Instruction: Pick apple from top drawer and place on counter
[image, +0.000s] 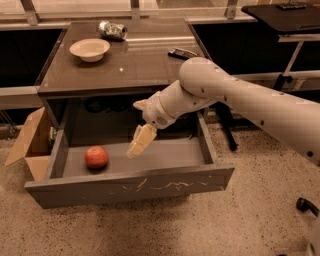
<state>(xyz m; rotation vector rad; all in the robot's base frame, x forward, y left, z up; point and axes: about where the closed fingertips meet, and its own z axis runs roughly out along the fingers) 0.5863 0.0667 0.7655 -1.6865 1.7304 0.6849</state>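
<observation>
— Where's the apple (96, 157) from the jaws?

— Off to their side, toward the box (27, 142) end of the drawer (150, 187), and a little lower. It sits on the drawer floor near the front panel, apart from the jaws.

— And the gripper (141, 141)?

— Inside the open drawer, hanging over its middle, tips angled down and toward the apple. The jaws are spread wide open.

— Any long axis to line up on?

— No, it's round; any approach angle should do. I'd judge the next move to be a short sideways reach, then a drop.

— The counter (125, 65)?

— Above and behind the jaws. Placing hasn't begun.
</observation>
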